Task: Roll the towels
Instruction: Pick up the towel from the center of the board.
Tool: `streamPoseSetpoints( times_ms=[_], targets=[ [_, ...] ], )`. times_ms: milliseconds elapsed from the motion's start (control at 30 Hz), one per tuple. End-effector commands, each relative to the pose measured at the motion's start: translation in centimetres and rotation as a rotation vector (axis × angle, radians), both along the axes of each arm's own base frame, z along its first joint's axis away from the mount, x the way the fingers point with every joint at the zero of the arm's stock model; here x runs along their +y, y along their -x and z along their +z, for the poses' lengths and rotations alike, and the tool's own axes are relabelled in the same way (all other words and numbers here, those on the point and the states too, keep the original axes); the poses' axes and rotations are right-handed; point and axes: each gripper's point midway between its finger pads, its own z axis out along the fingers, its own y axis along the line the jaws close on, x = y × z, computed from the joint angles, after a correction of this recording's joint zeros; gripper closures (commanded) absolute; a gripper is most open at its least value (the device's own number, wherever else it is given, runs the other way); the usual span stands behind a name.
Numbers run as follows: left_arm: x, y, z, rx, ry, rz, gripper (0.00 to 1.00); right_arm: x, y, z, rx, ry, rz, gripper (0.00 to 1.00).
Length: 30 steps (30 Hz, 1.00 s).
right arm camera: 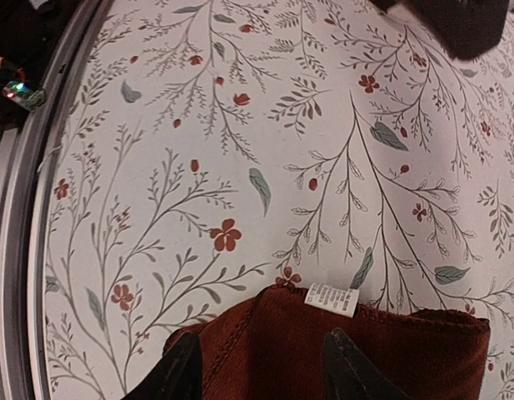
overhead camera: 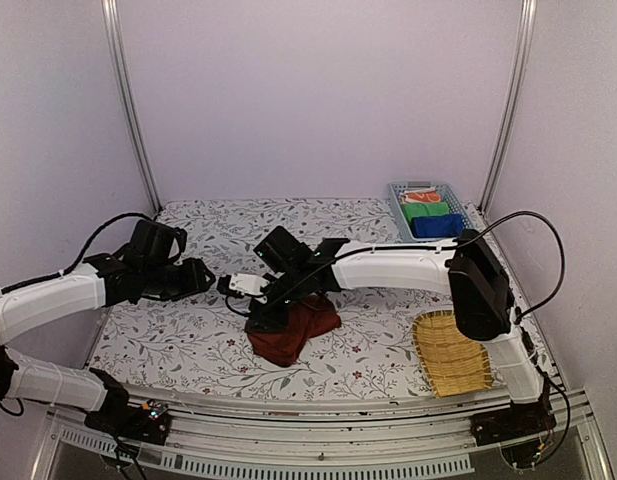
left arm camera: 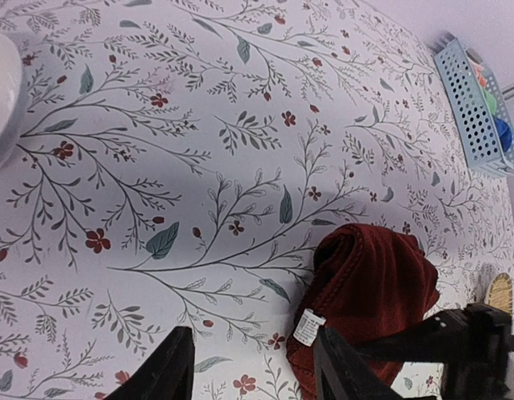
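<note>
Floral tablecloth (overhead camera: 208, 225) beneath rumpled red towel (overhead camera: 293, 335)

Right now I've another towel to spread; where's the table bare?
Bare: far stretch between back wall and red towel, left of the basket; near strip between towel and wicker tray. Crowded: centre, right hand at the towel and left hand to its left.

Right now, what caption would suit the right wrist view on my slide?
Right arm's open fingers over a crumpled dark red towel, white label showing, on a floral tablecloth.

Red towel (right arm camera: 406, 350) partly beyond bottom edge
</note>
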Motion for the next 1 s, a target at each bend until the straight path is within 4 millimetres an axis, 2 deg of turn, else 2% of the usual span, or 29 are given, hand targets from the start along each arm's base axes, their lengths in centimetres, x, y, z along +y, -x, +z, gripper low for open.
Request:
streamPoseSetpoints(
  times_ms=[0,100,167,267,367,533,733,867,967],
  targets=[
    [1.5,0.1,0.3,-0.018,0.003,0.052,0.48,0.4,-2.2,-5.8,0.026,0.131,-0.130,0.46],
    [1.7,0.2,0.6,-0.035,0.003,0.051,0.48,0.8,-2.4,-7.4,0.053,0.151,-0.156,0.40],
    [1.9,0.2,0.7,-0.041,-0.001,0.051,0.48,0.5,-2.8,-8.7,0.052,0.177,-0.181,0.40],
    [1.9,0.0,0.6,-0.044,-0.003,0.050,0.48,0.4,-3.0,-9.0,0.048,0.187,-0.204,0.52],
    [1.8,0.0,0.3,-0.039,0.005,0.050,0.48,0.9,-2.4,-7.1,0.080,0.144,-0.187,0.65],
    [1.4,-0.1,0.4,-0.044,0.026,0.045,0.49,1.9,-1.6,-2.0,0.111,0.038,-0.141,0.84],
    [1.2,-0.2,0.4,-0.045,0.026,0.030,0.49,2.2,-0.7,1.2,0.136,-0.023,-0.112,0.82],
    [1.1,-0.3,0.4,-0.044,0.026,0.025,0.49,2.5,-0.9,1.7,0.128,-0.038,-0.111,0.91],
    [0.7,-0.2,0.4,-0.041,0.037,0.008,0.49,2.5,-0.7,2.3,0.132,-0.049,-0.103,0.93]
  ],
)
